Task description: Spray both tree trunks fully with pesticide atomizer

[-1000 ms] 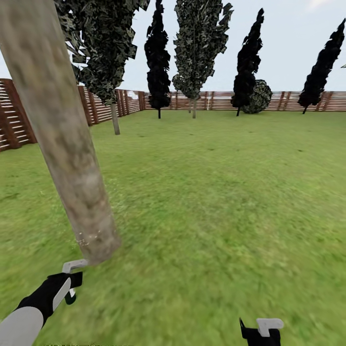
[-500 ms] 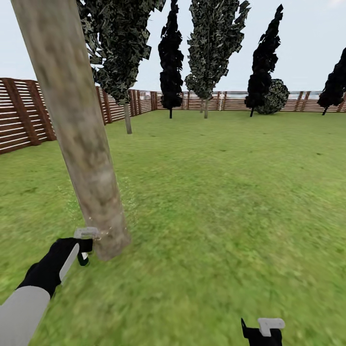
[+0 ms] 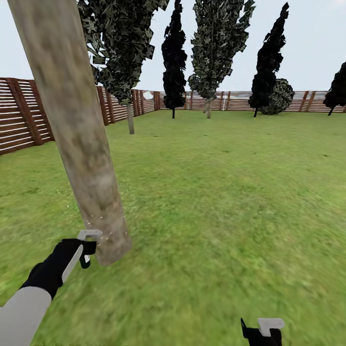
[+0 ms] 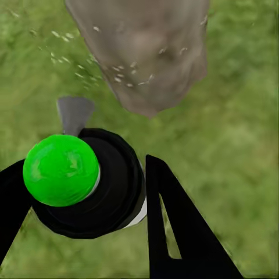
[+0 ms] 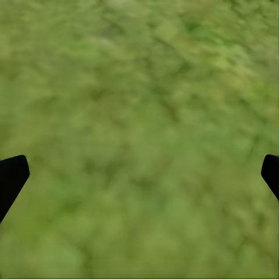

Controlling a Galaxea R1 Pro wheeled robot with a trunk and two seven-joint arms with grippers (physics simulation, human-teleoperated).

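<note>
- Since half a second ago your view has swung slightly, so the fence and far trees sit a touch differently; your left arm has barely shifted against the trunk base.
- Garden: green lawn runs back to a brown slatted fence; black cone-shaped trees and leafy ones stand along the far side.
- Tree trunk: thick, grey-tan and mottled, leaning across the left of your head view, its foot meeting the grass just beside your left gripper. Pale specks float around the foot.
- Pesticide atomizer: black body with a green cap, clamped between your left gripper's fingers, its grey nozzle aimed at the trunk base.
- Right gripper: low at your right, over bare grass, fingertips spread wide, holding nothing.
</note>
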